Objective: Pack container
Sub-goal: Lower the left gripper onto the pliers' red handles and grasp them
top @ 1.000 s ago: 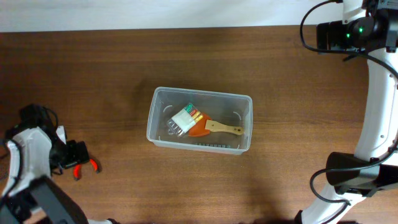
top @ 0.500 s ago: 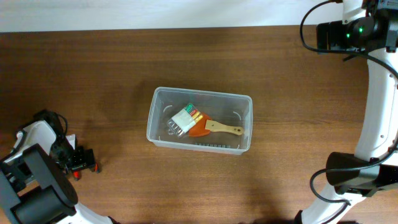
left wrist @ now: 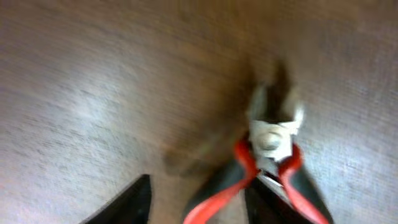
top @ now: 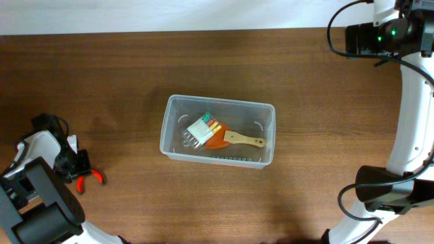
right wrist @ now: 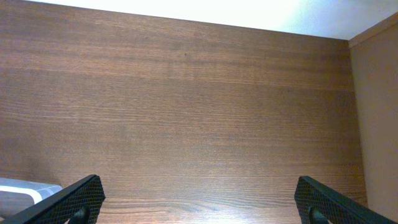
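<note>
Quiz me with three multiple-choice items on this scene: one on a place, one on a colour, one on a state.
1. Where are the pliers?
A. on the table, left of the container
B. inside the container
C. right of the container

2. What colour are their handles?
A. blue
B. red
C. yellow

3. How do the right gripper jaws stand?
A. shut on the pliers
B. shut on the container's rim
C. wide open, empty

Answers:
1 A: the overhead view shows them on bare wood at lower left.
2 B: they are red in the overhead and left wrist views.
3 C: the right wrist view shows the jaws far apart with nothing between them.
</note>
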You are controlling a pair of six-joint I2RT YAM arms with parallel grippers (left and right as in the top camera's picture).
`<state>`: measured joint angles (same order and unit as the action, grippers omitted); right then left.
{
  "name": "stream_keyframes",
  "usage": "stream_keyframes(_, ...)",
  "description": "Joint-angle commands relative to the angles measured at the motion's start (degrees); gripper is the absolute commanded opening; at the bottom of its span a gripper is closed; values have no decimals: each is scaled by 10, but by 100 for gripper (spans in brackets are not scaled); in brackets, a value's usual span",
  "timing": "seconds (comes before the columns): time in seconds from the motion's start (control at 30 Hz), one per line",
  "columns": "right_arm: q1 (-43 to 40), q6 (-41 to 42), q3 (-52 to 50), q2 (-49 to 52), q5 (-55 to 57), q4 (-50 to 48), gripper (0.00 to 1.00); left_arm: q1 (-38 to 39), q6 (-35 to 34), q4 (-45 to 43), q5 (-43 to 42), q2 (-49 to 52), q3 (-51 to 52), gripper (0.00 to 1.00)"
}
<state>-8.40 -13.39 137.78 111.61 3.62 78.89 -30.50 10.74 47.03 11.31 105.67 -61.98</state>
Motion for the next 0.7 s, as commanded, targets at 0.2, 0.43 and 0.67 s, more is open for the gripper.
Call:
stream_keyframes(0.2, -3, 2, 0, 3, -3, 0, 99, -3, 1, -22, -32, 32, 12, 52)
stream_keyframes(0.43, -3, 2, 0, 3, -3, 0, 99, -3, 20, -52, -41, 32, 44, 52)
stream_keyframes(0.67, -3, 2, 0, 3, -3, 0, 99, -3, 51, -85, -114, 32, 69, 60)
